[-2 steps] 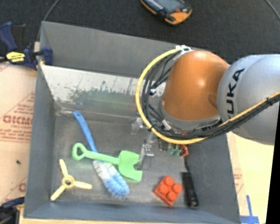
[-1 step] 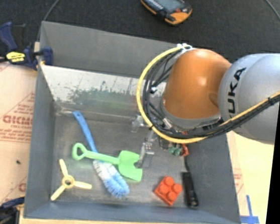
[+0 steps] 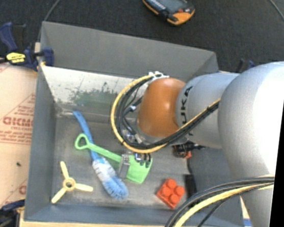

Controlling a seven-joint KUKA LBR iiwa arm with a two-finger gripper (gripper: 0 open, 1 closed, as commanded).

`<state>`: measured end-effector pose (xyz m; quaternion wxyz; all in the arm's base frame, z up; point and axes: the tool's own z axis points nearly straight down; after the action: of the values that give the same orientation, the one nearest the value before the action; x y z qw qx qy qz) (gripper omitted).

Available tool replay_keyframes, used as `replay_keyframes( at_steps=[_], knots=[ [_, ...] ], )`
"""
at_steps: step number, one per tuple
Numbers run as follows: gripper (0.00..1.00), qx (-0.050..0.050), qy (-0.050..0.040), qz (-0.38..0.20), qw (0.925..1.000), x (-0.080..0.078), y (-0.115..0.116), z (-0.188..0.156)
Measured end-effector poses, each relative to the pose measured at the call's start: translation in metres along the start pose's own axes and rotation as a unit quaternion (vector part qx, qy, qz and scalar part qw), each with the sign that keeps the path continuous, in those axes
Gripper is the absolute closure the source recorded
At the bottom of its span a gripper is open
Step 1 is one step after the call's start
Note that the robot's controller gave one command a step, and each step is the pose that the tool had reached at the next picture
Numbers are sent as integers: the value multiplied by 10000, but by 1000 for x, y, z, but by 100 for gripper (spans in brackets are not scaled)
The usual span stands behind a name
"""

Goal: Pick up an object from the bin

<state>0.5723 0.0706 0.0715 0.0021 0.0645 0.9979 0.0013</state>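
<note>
My hand [image 3: 125, 164], hidden beneath my orange wrist cover [image 3: 158, 107], sits at the green plastic shovel [image 3: 138, 175]; open or closed, I cannot tell. Shovel lies left-right, blade rightward.

A: What sort of place is this looking like?
B: A robotics lab: an arm [image 3: 243, 123] lettered KUKA is hanging over a grey metal bin [image 3: 42, 139], cables [image 3: 118, 107] looping just above its gripper [image 3: 124, 167].
A: What else is pointing that way?
B: A green scoop [image 3: 138, 172] and a red brick [image 3: 170, 192] are lying beside the gripper, and a black-and-orange handset [image 3: 168, 5] is sitting on dark carpet [image 3: 94, 2] well beyond it.
</note>
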Motion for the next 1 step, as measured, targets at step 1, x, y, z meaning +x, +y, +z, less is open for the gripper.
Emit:
replay_keyframes(
  at_steps=[1],
  knots=[
    [0, -4, -69, -894, 9960, 5, 1, -77]
  ],
)
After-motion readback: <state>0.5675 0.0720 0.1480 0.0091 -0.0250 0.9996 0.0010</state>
